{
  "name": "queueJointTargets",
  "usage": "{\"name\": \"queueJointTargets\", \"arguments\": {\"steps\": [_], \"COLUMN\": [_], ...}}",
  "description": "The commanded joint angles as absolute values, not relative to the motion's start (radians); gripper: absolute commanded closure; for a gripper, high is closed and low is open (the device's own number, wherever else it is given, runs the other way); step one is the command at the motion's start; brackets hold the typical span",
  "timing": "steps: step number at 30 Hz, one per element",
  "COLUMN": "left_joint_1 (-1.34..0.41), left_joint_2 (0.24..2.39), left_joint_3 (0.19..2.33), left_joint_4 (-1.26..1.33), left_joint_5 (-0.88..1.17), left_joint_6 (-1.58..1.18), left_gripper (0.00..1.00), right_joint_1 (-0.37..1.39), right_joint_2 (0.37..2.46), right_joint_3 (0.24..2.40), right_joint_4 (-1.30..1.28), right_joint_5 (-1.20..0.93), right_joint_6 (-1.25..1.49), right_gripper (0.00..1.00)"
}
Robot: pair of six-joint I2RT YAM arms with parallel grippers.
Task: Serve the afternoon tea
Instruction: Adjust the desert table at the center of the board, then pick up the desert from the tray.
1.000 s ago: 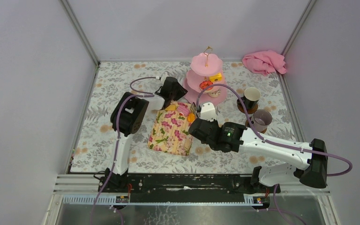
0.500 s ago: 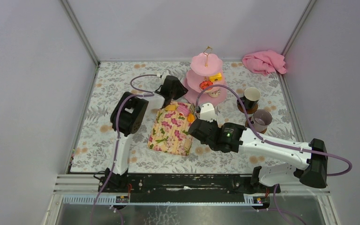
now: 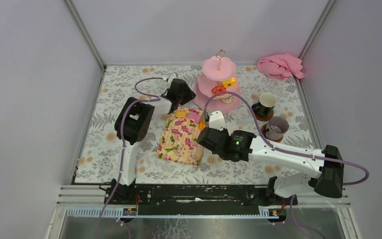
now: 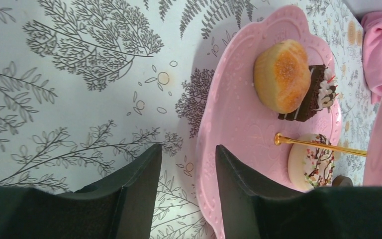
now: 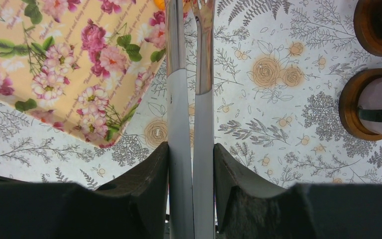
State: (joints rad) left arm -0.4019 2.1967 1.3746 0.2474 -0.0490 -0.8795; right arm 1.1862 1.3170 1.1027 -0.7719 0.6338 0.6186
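The left tool (image 4: 188,149) is held apart, empty, beside the scalloped rim of the glossy pink stand (image 4: 214,114); flat shiny metal tongs (image 5: 175,74) are clamped in the right tool (image 5: 191,147).

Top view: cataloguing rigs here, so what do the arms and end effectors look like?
Left arm and right arm: white links, bulky black joint housings, a purple cable along each. A green light shows on the right wrist housing. Left end effector and right end effector: two matte black fingers each.
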Motion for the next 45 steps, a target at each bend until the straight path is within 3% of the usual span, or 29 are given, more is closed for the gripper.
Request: {"name": "queueJointTargets", "arguments": {"steps": [1,34,45], "left_joint_1": [-0.383,-0.382,-0.422], "left_joint_2": [2.142,1.884,1.863], "left_joint_3": [1.38,1.108,1.121], "left_joint_4": [0.203,0.227,0.186], "left_joint_5": [-0.057,-0.057,-0.048], "left_joint_6": [-0.833,-0.838,-0.796], "left_gripper": [0.48,0.48,0.48], "right_joint_1": [1.198,1.196,1.195], "right_joint_2": [1.336,1.475,1.513], "right_joint_3": [1.122,1.221,1.239], "right_joint_4": [-0.745,-0.719,-0.689], "right_joint_5": [0.647,0.705,0.731], "right_joint_6": [0.576,0.283,0.203], "right_gripper": [0.72,0.71,0.69]}}
